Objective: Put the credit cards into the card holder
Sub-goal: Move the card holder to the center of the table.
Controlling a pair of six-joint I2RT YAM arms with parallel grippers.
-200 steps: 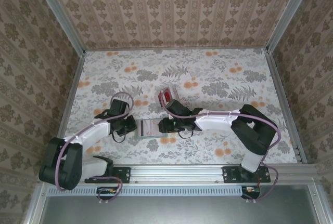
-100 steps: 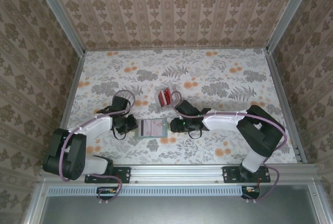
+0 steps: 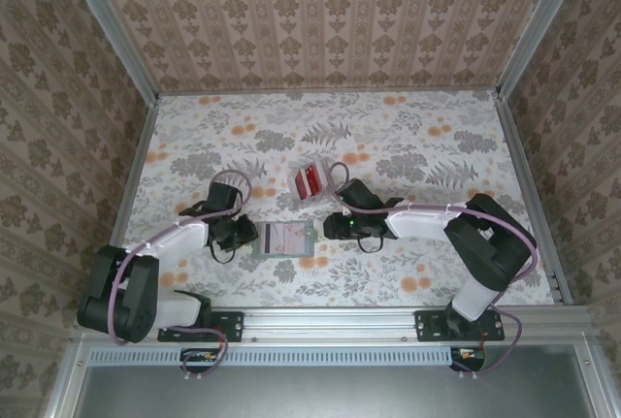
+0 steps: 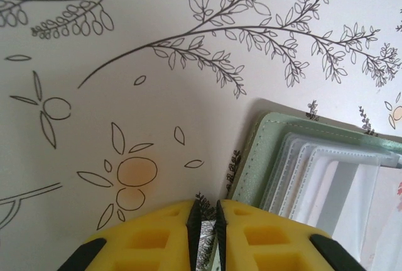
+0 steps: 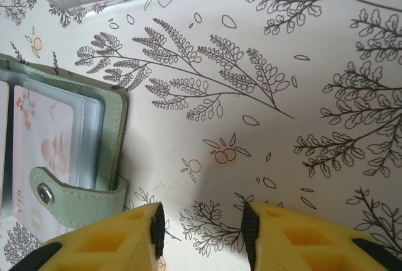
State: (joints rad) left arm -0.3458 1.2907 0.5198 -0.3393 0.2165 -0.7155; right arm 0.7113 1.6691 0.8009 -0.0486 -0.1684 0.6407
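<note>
— At the 9 o'clock edge of the card holder (image 3: 283, 239), your left gripper (image 4: 207, 222) has its jaws a thin slit apart, eased out a touch over the last second. The green cover runs right up to that slit. I can't tell whether it's pinched or only beside the pads.

— And my right?

— Your right gripper (image 5: 201, 227) has pulled back! A second ago it sat over the holder's 3 o'clock half. Now it hangs just off that edge, jaws moderately wide, nothing between them but bare table (image 5: 301, 95).

— So the holder's open?

— Lying open and flat, pockets up, the snap strap (image 5: 69, 195) loose at the 3 o'clock side, a pale card (image 5: 44, 139) already in one sleeve. It hasn't shifted.

— The credit cards (image 3: 309, 181)?

— Red stack at about 1 o'clock of the holder, apart from it, with neither gripper touching it. My read is that the opening step is done and your right arm is free to fetch them. They're thin and glossy, so expect a fiddly pick.
</note>
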